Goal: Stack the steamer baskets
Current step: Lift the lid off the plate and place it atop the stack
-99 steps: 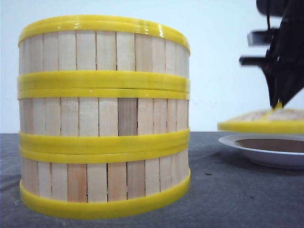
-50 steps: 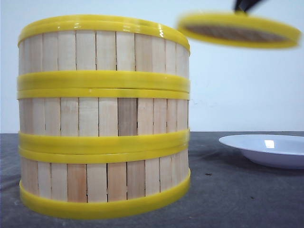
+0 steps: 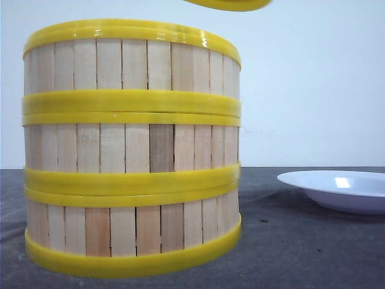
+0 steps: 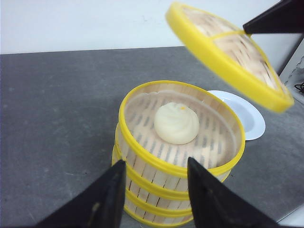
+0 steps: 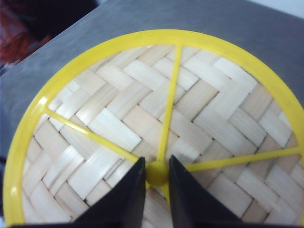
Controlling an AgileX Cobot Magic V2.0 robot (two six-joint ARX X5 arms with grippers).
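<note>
three stacked steamer baskets (image 4: 178, 164) sit centre, a white bun (image 4: 176, 123) in the top one. a tilted woven lid (image 4: 228, 52) hangs at two o'clock, white plate (image 4: 248, 116) beneath.

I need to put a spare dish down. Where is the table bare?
Bare grey table lies open on the stack's side away from the white plate. Between the steamer baskets and the plate is only a narrow strip. Above the stack it is crowded: the right hand holds the lid.

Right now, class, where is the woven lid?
The woven lid hangs in the air, tilted, above and to the right of the stacked steamer baskets, held by its knob in the right gripper; the front view shows only its rim.
</note>
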